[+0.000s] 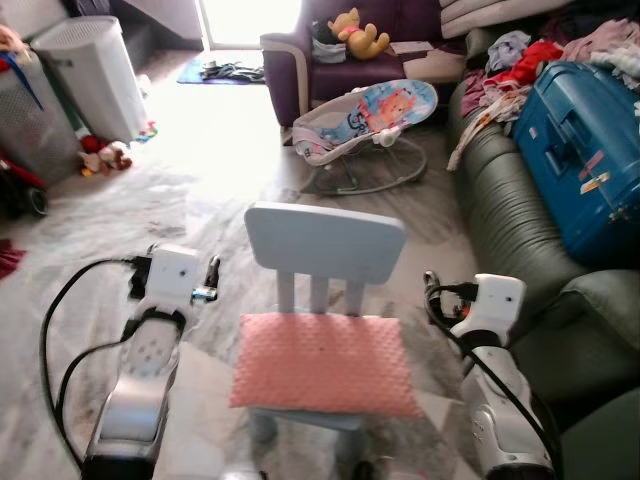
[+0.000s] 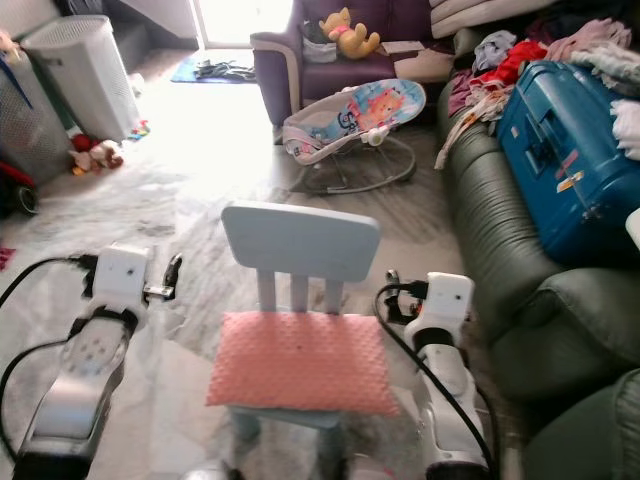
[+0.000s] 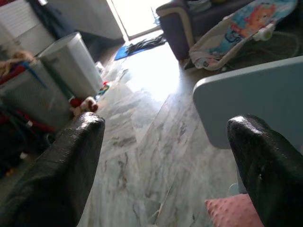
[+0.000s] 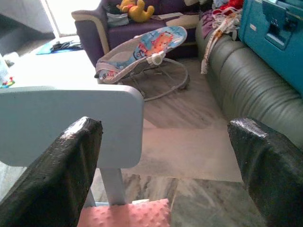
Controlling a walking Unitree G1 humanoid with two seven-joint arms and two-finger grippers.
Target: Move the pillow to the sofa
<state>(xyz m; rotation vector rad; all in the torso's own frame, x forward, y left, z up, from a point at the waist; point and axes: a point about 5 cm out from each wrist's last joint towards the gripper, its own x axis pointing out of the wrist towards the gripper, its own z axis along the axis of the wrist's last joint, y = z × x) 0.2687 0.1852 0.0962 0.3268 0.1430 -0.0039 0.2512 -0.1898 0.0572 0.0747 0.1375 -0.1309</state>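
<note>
Left eye view: pink pillow (image 1: 325, 362) lying flat on the seat of a small pale blue chair (image 1: 326, 243) at lower centre of the frame, left tool (image 1: 210, 277) just beside the chair's left edge and right tool (image 1: 432, 291) just beside its right edge, neither touching the pillow. Green sofa (image 1: 520, 215) along the right side, carrying a blue suitcase (image 1: 582, 150), lid shut, contents hidden, with a heap of clothes (image 1: 520, 55) behind it at upper right. Baby bouncer (image 1: 365, 115) on the marble floor (image 1: 190, 190) above the chair; purple armchair (image 1: 345, 45) at top centre holding a yellow plush toy (image 1: 358, 32). White plastic laundry hamper and a grey mesh basket (image 1: 35, 125) at upper left, basket contents hard to make out. Right eye view: same layout, pillow centred on the chair seat between both arms. Left wrist view: two black fingers (image 3: 61, 175) spread wide apart, nothing between them but floor, chair back at right and a pink pillow corner at the lower edge. Right wrist view: fingers (image 4: 270, 175) likewise spread wide with nothing held, chair back at left, pillow edge at the bottom, sofa at right.
</note>
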